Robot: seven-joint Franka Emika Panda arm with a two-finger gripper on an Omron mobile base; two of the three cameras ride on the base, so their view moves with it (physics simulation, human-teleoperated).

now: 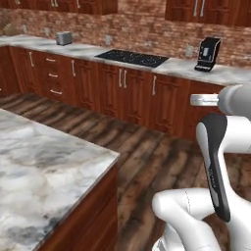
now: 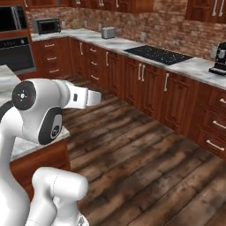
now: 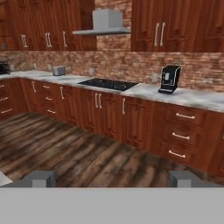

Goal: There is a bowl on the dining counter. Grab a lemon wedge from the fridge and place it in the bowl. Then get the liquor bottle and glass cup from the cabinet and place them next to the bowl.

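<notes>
Here in the hand view the hand (image 3: 112,178) stands wide, its two grey fingertips (image 3: 40,178) far apart at the bottom and nothing between them. It looks across a dark plank floor (image 3: 65,148) toward the long wall surface (image 3: 144,91), veined pale marble on red-brown wood cabinets with slim metal handles.

Take the black cooktop (image 3: 108,84) as the landmark. Above it this view gives a grey box-shaped hood (image 3: 104,24) against rough red brick. Just to its right stands a black coffee machine (image 3: 169,79); well to its left sits a small grey toaster (image 3: 58,70).

The left base view shows the same cooktop (image 1: 131,58), coffee machine (image 1: 208,54) and toaster (image 1: 63,37), and adds the dining surface (image 1: 39,166) well in front of the cooktop: a broad slab of white-grey marble with a square corner, on a red-brown wood base. The part that shows carries no bowl. The white arm (image 1: 215,166) rises at the right, smooth and rounded, with a dark band down one link.

The right base view adds more of the room: far left of the cooktop (image 2: 157,54), a microwave (image 2: 46,25) on the wall surface and a black built-in oven (image 2: 16,53) beside it. A sliver of the dining surface (image 2: 26,145) peeks out behind the arm.
</notes>
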